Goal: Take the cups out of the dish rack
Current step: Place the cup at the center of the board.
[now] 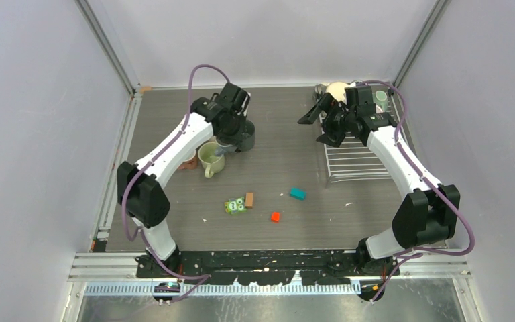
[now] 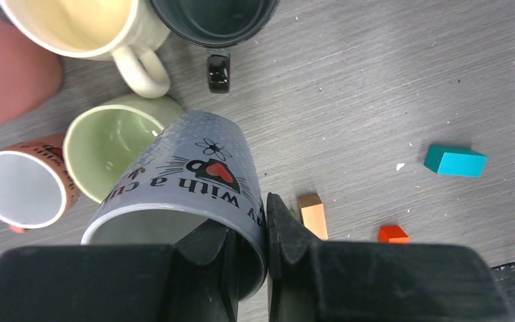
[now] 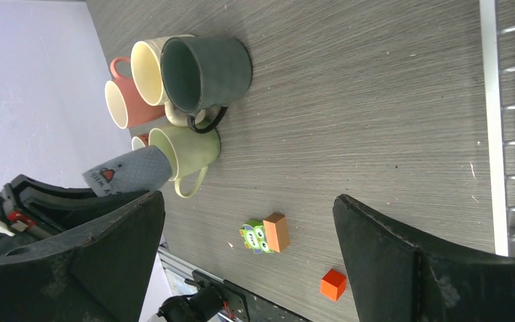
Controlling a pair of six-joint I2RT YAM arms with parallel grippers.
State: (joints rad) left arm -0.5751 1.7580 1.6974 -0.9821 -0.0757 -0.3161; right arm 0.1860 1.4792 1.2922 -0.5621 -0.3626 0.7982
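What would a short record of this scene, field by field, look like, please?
left hand: shut on the grey mug, one finger inside its rim, one outside
grey mug: tilted, beside the green mug
mugs on table: cream mug, dark mug, pink mug, green mug, orange mug, clustered at left
right hand: open, empty, near the rack's far-left corner
rack: near bars bare; some cups at far end, partly hidden by the arm
blocks: teal block, red block, owl block, tan block, loose mid-table
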